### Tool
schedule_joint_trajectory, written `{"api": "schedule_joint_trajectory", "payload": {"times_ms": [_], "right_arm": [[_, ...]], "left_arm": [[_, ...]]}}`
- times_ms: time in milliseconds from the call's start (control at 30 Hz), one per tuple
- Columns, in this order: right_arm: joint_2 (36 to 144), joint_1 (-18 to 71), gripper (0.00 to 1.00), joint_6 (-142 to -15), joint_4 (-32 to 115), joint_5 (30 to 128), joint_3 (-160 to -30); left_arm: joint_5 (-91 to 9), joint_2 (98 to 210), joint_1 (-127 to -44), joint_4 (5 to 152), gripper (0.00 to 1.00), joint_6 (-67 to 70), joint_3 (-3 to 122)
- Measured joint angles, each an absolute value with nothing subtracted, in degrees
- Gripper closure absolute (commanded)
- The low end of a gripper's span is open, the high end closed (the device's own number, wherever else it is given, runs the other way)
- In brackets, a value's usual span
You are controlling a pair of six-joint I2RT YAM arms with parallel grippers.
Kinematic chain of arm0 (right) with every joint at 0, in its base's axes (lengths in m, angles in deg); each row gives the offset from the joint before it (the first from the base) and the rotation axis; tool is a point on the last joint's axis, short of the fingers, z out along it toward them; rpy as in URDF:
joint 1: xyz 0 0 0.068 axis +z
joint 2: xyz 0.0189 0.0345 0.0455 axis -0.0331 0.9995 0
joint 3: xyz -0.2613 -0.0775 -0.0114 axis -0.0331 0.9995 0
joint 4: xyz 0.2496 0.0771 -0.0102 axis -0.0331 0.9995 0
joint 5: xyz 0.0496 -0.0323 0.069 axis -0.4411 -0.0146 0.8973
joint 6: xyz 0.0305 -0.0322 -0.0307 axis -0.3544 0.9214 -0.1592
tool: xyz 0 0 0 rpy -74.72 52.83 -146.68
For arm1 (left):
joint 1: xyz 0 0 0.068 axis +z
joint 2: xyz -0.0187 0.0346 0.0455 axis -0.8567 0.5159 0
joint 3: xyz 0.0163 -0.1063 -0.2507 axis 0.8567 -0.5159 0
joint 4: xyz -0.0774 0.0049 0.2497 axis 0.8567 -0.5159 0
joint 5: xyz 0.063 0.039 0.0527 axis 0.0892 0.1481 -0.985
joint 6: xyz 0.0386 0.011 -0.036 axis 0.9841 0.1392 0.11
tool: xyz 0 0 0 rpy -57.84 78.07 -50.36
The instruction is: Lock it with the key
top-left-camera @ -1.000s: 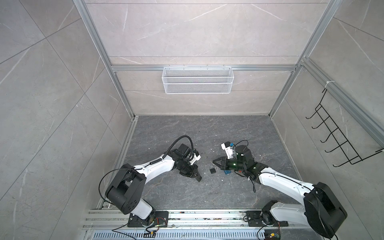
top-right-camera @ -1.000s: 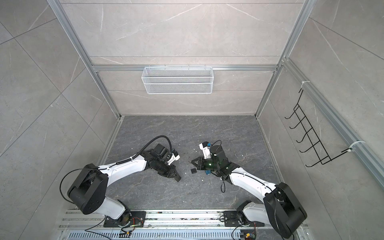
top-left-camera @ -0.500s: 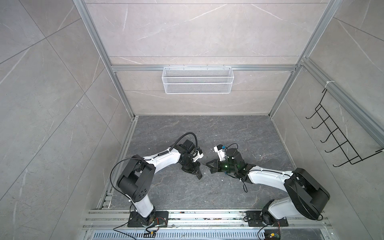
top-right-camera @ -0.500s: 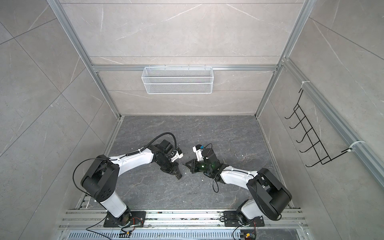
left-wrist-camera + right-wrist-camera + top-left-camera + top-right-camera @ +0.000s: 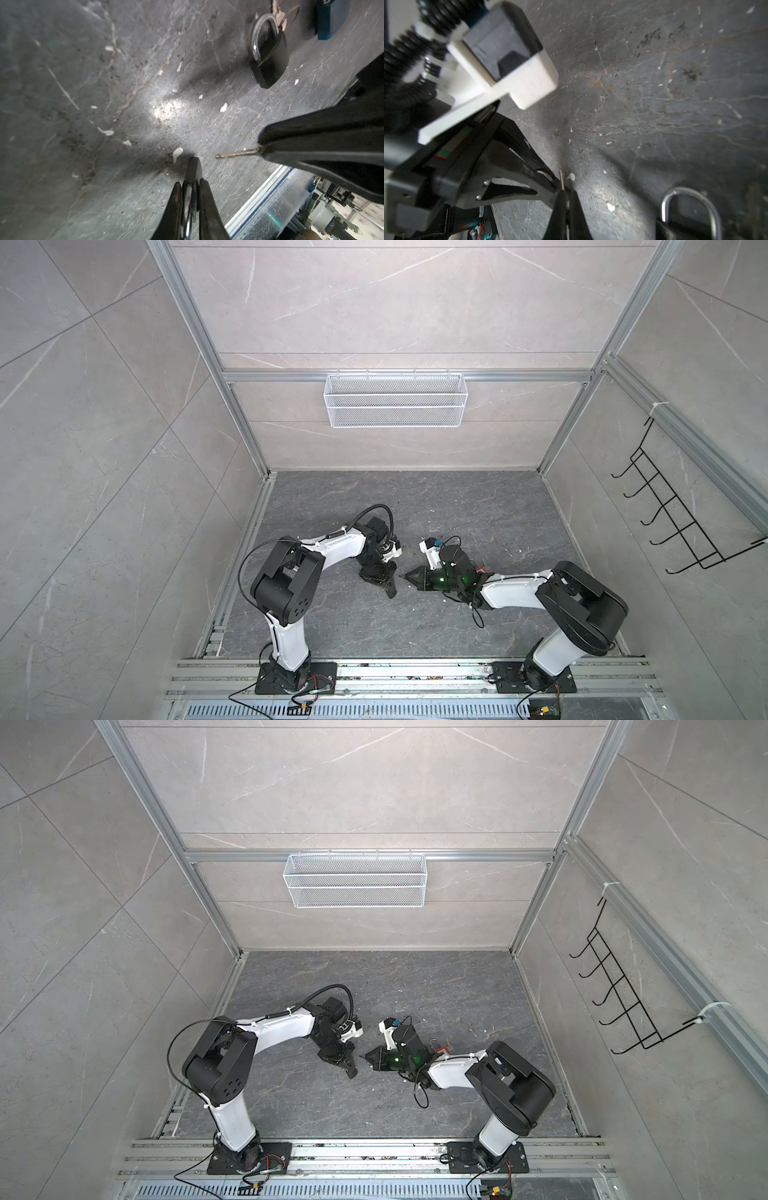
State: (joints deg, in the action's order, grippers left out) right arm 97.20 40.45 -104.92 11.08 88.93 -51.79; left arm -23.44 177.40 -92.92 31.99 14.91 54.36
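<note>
Dark marble desk. Left gripper and right gripper face tip to tip mid-desk, just apart. Spare padlock lies flat nearby. Left gripper pinches a small black padlock; right gripper clamps the key, blade pointing toward it, not touching.

**Key and padlock both held, near each other, not yet joined**
The key is a slim silver blade. It juts out of the closed fingers of the right gripper, its tip pointing towards the padlock. The padlock is black and is clamped in the left gripper, with one end of its body protruding. A clear gap separates the key tip from the padlock. The keyhole is not discernible.
</note>
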Motion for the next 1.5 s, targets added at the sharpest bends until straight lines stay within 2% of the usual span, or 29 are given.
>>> {"api": "schedule_joint_trajectory", "payload": {"times_ms": [167,433,467,533,567,600,1100,1500], "right_arm": [[99.32,41.15,1.0,-105.47,11.04,87.11,-51.9],[101.55,41.87,1.0,-106.74,9.11,85.5,-51.99],[101.84,41.94,1.0,-106.91,8.98,85.45,-52.03],[102.14,42.05,1.0,-107.24,8.94,85.17,-52.18],[102.25,42.09,1.0,-107.41,8.87,84.97,-52.25],[102.3,42.14,1.0,-107.59,8.79,84.82,-52.31],[103.65,42.25,1.0,-109.75,6.82,82.89,-54.04],[106.32,43.32,1.0,-112.14,5.97,81.12,-55.7]], "left_arm": [[-25.11,178.98,-92.92,31.01,0.82,15.98,57.31],[-27.03,180.81,-92.55,30.86,0.74,16.92,58.4],[-26.98,181.27,-92.4,30.7,0.69,16.98,58.84],[-27.49,181.86,-92.31,30.83,0.68,17.23,59.43],[-27.97,182.01,-92.29,30.9,0.52,17.29,59.65],[-28.49,182.06,-92.27,30.94,0.44,17.49,59.78],[-34.0,180.96,-92.05,33.04,0.41,17.51,60.98],[-41.61,152.18,-91.89,45.35,0.42,9.38,48.06]]}}
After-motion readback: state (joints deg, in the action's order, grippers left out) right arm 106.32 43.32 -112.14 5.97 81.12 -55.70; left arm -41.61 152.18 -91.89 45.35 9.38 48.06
